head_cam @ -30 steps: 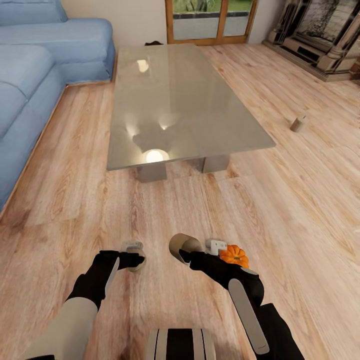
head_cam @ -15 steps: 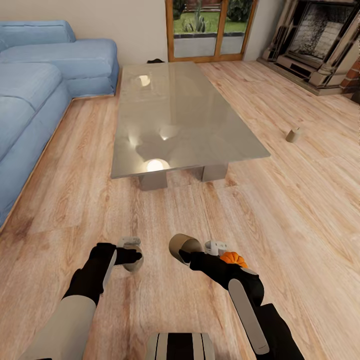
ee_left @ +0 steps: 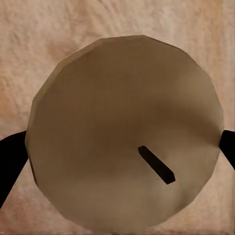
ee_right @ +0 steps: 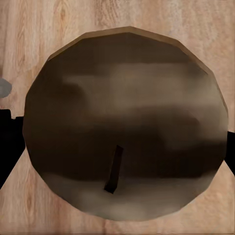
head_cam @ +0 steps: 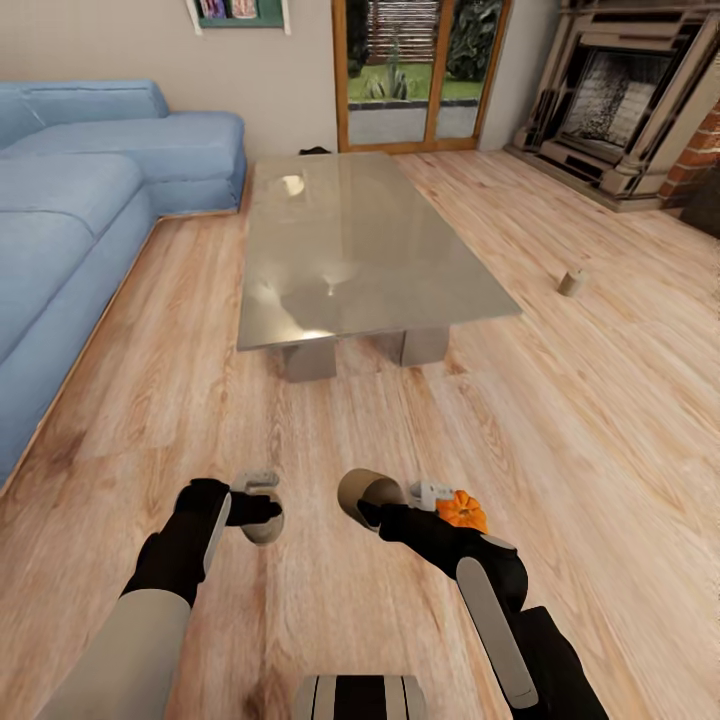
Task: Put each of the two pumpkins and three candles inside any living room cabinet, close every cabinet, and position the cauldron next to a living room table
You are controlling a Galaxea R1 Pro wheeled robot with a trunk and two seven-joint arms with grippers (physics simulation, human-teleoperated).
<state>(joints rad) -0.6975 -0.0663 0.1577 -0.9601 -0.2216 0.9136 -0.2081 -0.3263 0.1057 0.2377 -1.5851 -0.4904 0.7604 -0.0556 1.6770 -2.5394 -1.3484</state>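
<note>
Camera tilt since the earlier head frames: more wall, a picture frame and the garden door now show, and the desk sits farther off; both arms, their loads and the pumpkin keep their places against the robot.

Head view. Landmark: desk [head_cam: 370,240], glass-topped, long axis running away from the robot toward the door. Blue sofa [head_cam: 70,220] to the desk's left. Fireplace [head_cam: 620,110] beyond the desk's far right corner. One candle on the floor [head_cam: 572,283], right of the desk and well apart from it, standing upright. Left hand [head_cam: 262,508] on the robot's side of the desk, closed on a candle [head_cam: 262,522], its round end facing down to the plank floor [head_cam: 600,420]. Right hand [head_cam: 395,505] beside it, closed on a second candle [head_cam: 362,492], its round end tipped up and toward the left hand. Pumpkin [head_cam: 461,509] just right of the right hand; whether it rests on the floor or on the arm cannot be told.

Left wrist view. Candle end-on [ee_left: 125,132], short dark wick showing, black fingers [ee_left: 11,161] at either edge.

Right wrist view. Second candle end-on [ee_right: 125,122], darker face, wick visible, fingers [ee_right: 10,142] pressed at both sides.
</note>
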